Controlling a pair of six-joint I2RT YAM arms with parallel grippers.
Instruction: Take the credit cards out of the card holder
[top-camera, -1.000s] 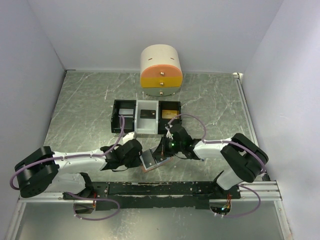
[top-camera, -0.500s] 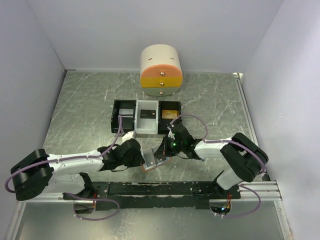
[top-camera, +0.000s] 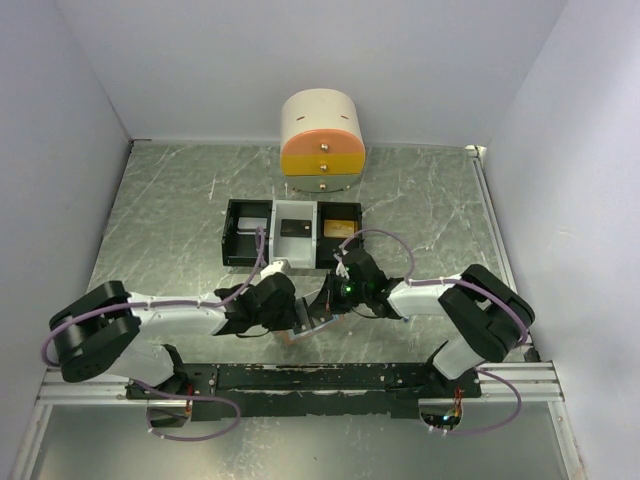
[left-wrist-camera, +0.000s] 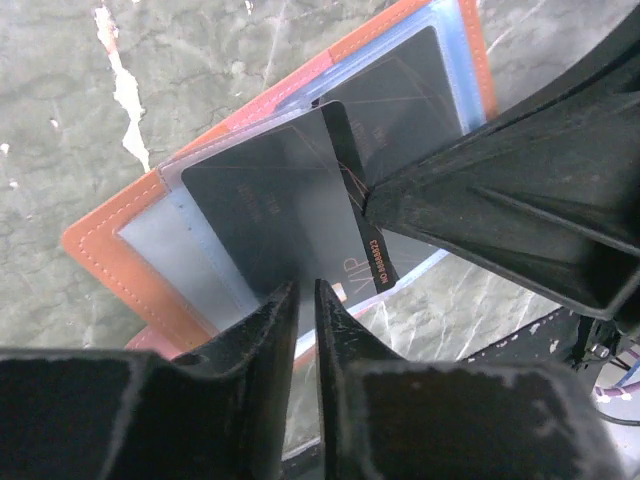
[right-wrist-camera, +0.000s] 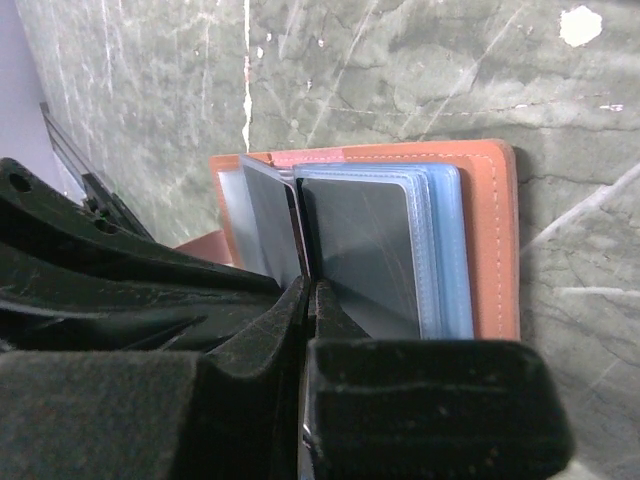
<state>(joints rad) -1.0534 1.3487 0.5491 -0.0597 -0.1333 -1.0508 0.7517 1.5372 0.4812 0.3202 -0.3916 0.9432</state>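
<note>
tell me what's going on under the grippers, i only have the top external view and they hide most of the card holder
observer: the card holder is open, and a dark card printed VIP looks partly slid out of its clear sleeve, at a slant.
operator: is right holding anything
observer: the right gripper is shut, pinching the card holder's inner leaves near the fold.
operator: and left
observer: the left gripper sits at the dark card's lower edge with its jaws a narrow slit apart. i cannot tell whether it grips.
</note>
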